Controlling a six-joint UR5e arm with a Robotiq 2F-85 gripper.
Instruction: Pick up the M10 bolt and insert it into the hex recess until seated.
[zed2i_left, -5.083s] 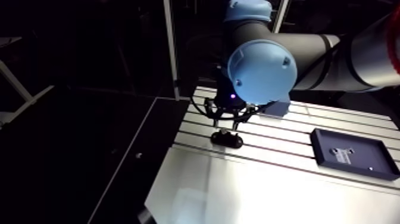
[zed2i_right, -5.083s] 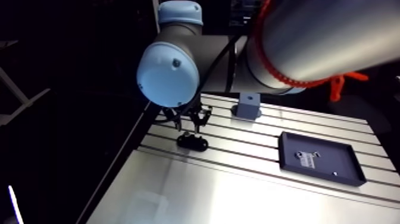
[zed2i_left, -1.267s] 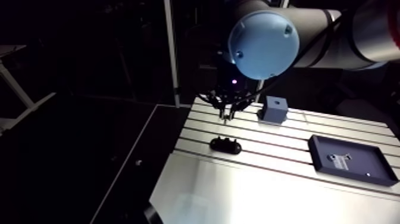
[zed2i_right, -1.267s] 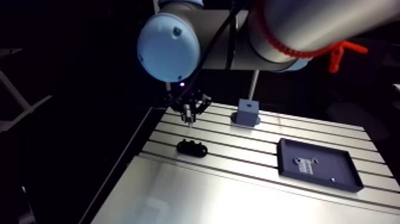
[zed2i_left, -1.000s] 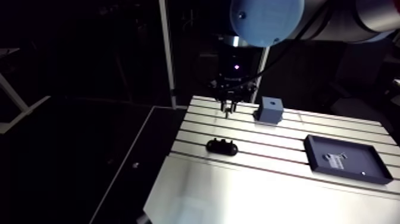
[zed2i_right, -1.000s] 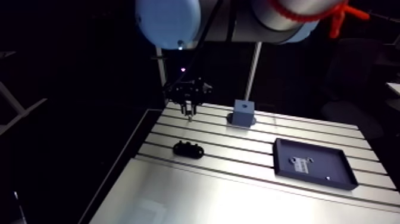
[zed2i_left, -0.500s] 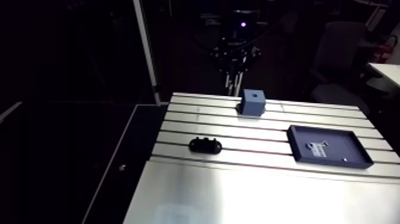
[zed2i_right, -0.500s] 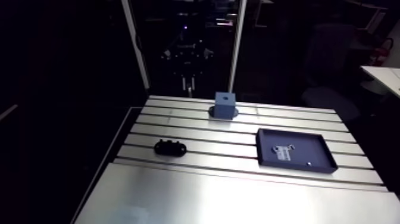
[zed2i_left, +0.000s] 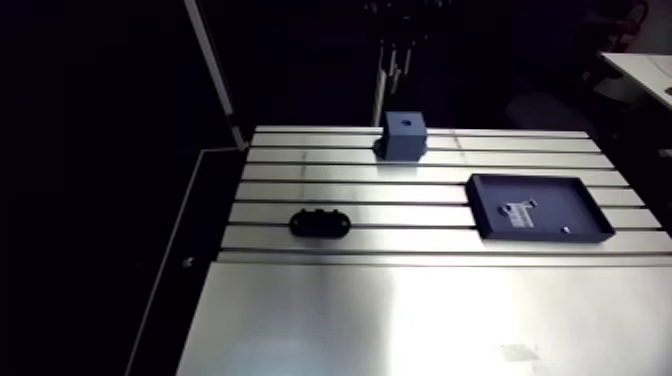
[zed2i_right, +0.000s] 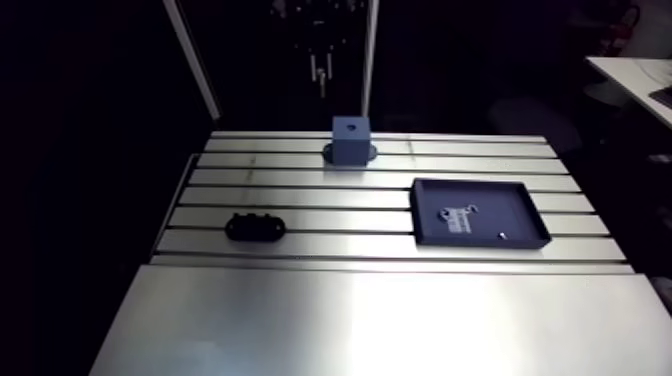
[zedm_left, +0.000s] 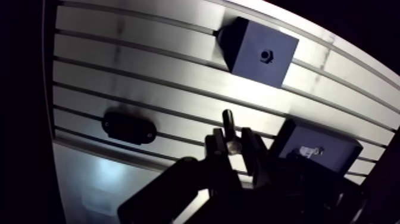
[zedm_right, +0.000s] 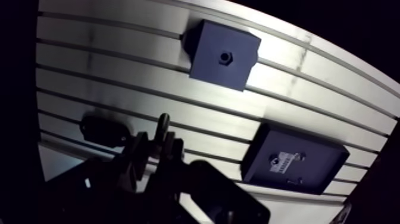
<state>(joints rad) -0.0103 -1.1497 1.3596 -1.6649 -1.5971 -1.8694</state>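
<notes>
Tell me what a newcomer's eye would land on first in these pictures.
First, the bright slotted table against the dark, with a blue-grey block standing near its far edge. Nearer in the arm view lie a dark tray and a black oval holder, well apart. In the wrist view, the gripper is shut on a bolt whose shaft sticks out ahead.

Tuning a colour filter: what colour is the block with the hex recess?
The block is dark slate blue, clearest in the arm view.

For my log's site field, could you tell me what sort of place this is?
Probably a robotics lab workcell: a slotted aluminium table, a fixture block with a hex recess, and a parts tray.
</notes>
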